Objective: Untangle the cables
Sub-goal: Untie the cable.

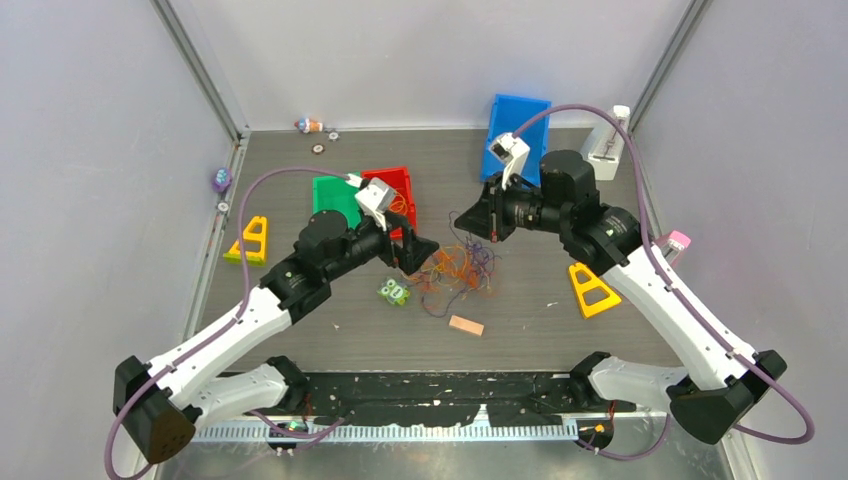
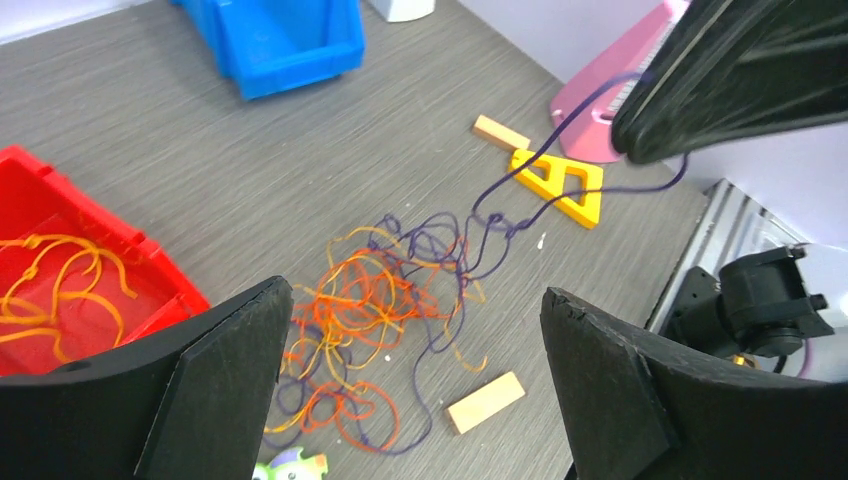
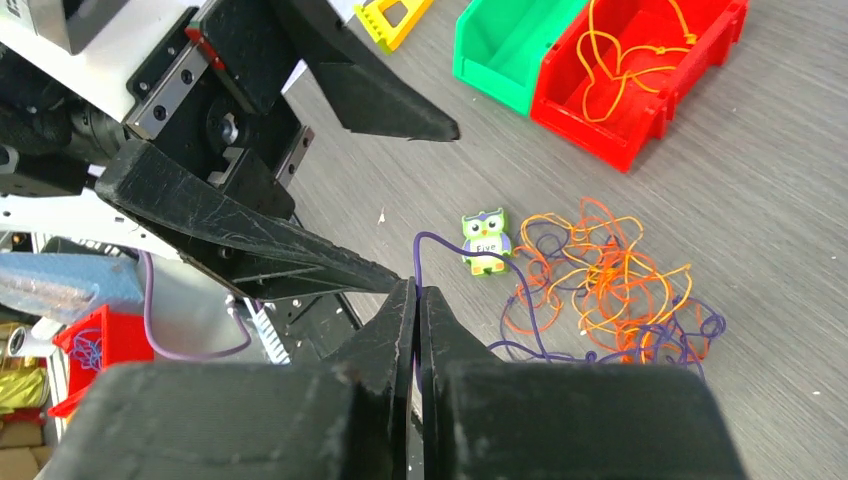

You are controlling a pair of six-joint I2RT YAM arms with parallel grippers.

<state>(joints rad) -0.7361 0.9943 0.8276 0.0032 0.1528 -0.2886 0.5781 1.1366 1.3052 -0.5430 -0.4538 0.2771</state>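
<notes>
Grey wood-grain table [image 1: 430, 150], tangle of orange, red and purple cables [image 1: 455, 268] near its middle, owl toy [image 1: 394, 291] and wooden block [image 1: 466, 325] just nearer, green bin [image 1: 335, 195] touching red bin [image 1: 395, 183] left of centre, blue bin [image 1: 515, 125] at far edge, yellow triangles towards left [image 1: 250, 240] and right [image 1: 592, 290] edges.

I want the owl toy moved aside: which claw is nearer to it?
Left. The left claw hangs open well above the owl toy; the right claw sits farther off, beyond the tangle, shut on a purple cable.
</notes>
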